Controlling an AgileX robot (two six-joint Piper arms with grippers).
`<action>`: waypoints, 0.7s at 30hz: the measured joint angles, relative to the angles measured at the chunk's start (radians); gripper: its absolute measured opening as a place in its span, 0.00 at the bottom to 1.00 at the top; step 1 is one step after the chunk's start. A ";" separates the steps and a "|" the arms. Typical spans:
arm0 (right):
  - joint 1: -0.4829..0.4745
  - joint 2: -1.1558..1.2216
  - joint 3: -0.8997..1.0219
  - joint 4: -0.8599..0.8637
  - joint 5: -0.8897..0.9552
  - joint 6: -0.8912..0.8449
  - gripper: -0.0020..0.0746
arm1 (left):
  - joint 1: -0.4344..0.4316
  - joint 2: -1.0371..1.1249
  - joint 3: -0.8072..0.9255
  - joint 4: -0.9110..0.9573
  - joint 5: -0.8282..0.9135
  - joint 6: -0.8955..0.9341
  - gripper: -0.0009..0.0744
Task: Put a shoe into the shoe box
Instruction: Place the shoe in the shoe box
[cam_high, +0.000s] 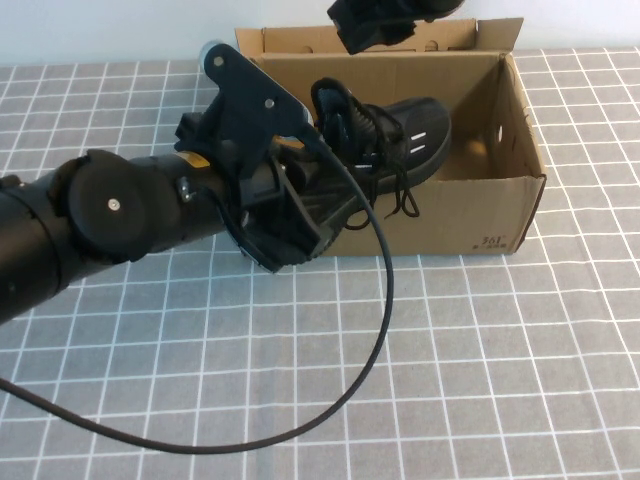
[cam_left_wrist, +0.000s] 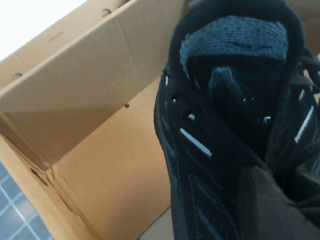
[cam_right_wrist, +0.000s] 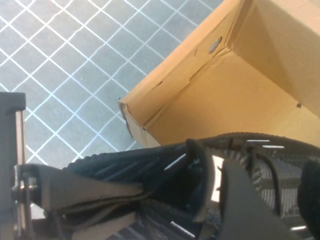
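Observation:
The black mesh shoe (cam_high: 405, 135) hangs tilted over the front wall of the brown cardboard shoe box (cam_high: 450, 215), toe inside the box and heel towards me. My left gripper (cam_high: 305, 205) is shut on the shoe's heel end and sole. In the left wrist view the shoe (cam_left_wrist: 215, 125) fills the right side, with the box's inside (cam_left_wrist: 90, 90) behind it. My right gripper (cam_high: 375, 25) hovers above the box's back flap, clear of the shoe. In the right wrist view the right gripper (cam_right_wrist: 275, 200) is open, with the shoe (cam_right_wrist: 150, 165) and box (cam_right_wrist: 200, 55) below it.
The box stands on a grey checked cloth (cam_high: 450, 380). A black cable (cam_high: 385, 300) loops from my left arm across the cloth in front of the box. The left arm's bulky body (cam_high: 110, 215) covers the table's left side.

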 joint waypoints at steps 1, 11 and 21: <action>0.000 -0.003 0.000 -0.002 0.000 0.000 0.34 | 0.002 0.000 -0.002 0.000 0.001 0.006 0.10; 0.000 -0.114 0.000 -0.023 0.000 0.021 0.14 | 0.107 0.036 -0.205 0.005 0.232 0.123 0.10; 0.000 -0.314 0.202 -0.075 0.000 0.037 0.03 | 0.230 0.260 -0.592 -0.054 0.596 0.284 0.10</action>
